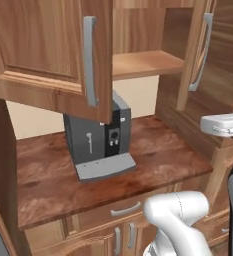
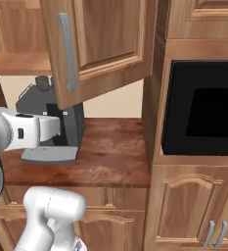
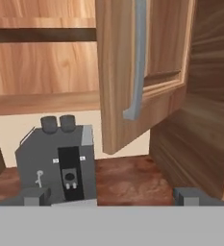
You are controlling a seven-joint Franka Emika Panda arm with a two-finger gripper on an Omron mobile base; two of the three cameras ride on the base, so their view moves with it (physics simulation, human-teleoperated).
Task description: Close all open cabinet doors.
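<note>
Two tall brown cabinet doors stand open above the counter. The left door [image 1: 38, 50] swings out toward me, and its grey bar handle [image 1: 90, 60] hangs over the coffee machine. The right door [image 1: 194, 55] [image 2: 105, 44] [image 3: 120, 72] also stands out from the cabinet, with its handle [image 3: 138, 57] facing me. Between them the cabinet's shelf [image 1: 143, 62] is bare. My gripper [image 3: 112, 196] is open with nothing between its fingertips [image 3: 34, 195]. It hangs level in front of the coffee machine, below and short of the right door. My white hand [image 2: 39, 128] reaches in from the left.
A grey coffee machine [image 1: 95, 142] [image 3: 60, 163] stands on the wooden counter [image 1: 158, 155] under the doors. A tall wood side panel [image 3: 200, 134] walls the counter's right end, with a black oven opening [image 2: 203, 105] beyond it. Drawers and base-cabinet doors [image 1: 125, 209] sit below.
</note>
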